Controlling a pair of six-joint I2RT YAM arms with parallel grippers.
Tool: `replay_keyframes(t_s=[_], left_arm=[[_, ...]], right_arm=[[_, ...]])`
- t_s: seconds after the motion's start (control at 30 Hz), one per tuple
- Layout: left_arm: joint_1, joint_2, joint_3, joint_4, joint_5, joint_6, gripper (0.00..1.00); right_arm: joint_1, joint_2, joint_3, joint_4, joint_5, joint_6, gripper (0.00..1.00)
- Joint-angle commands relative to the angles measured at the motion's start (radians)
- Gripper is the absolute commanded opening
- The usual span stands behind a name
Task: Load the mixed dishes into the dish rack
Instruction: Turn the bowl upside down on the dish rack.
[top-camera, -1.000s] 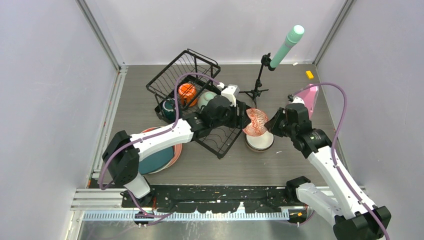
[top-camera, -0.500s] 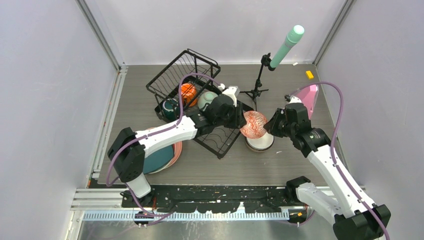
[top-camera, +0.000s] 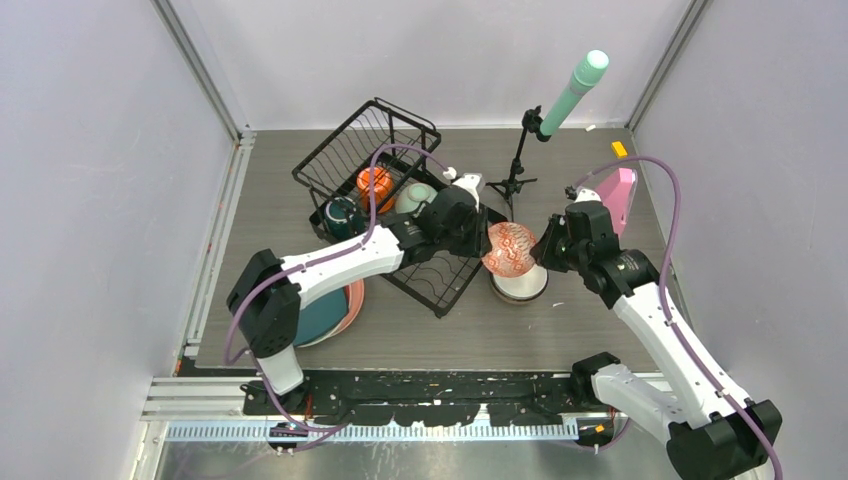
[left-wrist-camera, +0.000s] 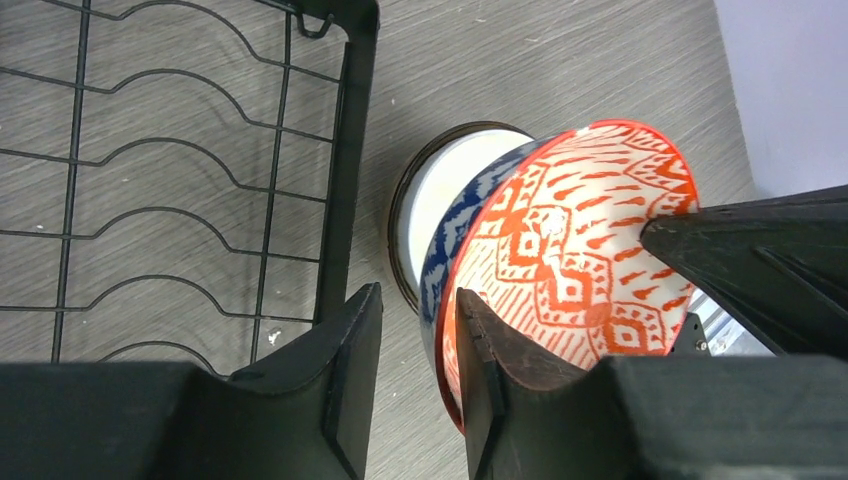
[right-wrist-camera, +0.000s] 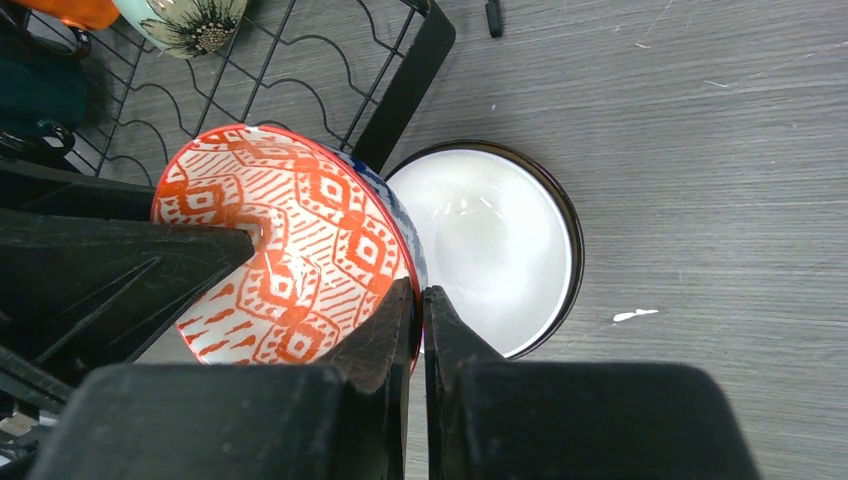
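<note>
Near the counter's (top-camera: 450, 330) left edge, stacked plates (top-camera: 318, 320) lie just outside the rack (top-camera: 345, 160). Toward the middle, the right pincer (right-wrist-camera: 420, 295) is clamped on the rim of the patterned bowl (right-wrist-camera: 320, 230), holding it tipped on edge over a white bowl (right-wrist-camera: 490, 250) that stands just beside the rack's right corner. The left pincer (left-wrist-camera: 415, 300) straddles the bowl's opposite rim with its jaws apart. One finger is inside and the other outside with a gap showing; whether the inner one touches is unclear. Farther back, the rack holds a green mug (top-camera: 338, 215), an orange mug (top-camera: 373, 182) and a mint bowl (top-camera: 413, 197). A tripod (top-camera: 515, 170) stands behind, near the far edge. The counter is grey wood-grain, and the walls around it are pale.
</note>
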Motion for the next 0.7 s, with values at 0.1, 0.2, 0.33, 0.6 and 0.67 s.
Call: replay_keyframes(t_s=[0.1,0.2,0.33,0.6,0.67], left_arm=[[0.003,0.034,0.07,-0.063,-0.008,0.021,0.23],[0.003,0.032,0.066,-0.059,-0.01,0.024,0.13],[0.003,0.022,0.057,-0.054,-0.007,0.036,0.0],[0.007,-0.026,-0.011,0.02,0.006,0.051,0.0],[0.014,-0.039,-0.028,0.04,0.022,0.052,0.0]], right_arm=[[0.011,-0.02,0.054,0.054,0.023,-0.008,0.0],[0.013,-0.014,0.055,0.058,0.017,-0.006,0.0],[0.013,-0.004,0.048,0.071,0.0,0.011,0.0],[0.013,0.025,0.023,0.123,-0.081,0.071,0.08],[0.014,0.039,0.018,0.135,-0.105,0.084,0.12]])
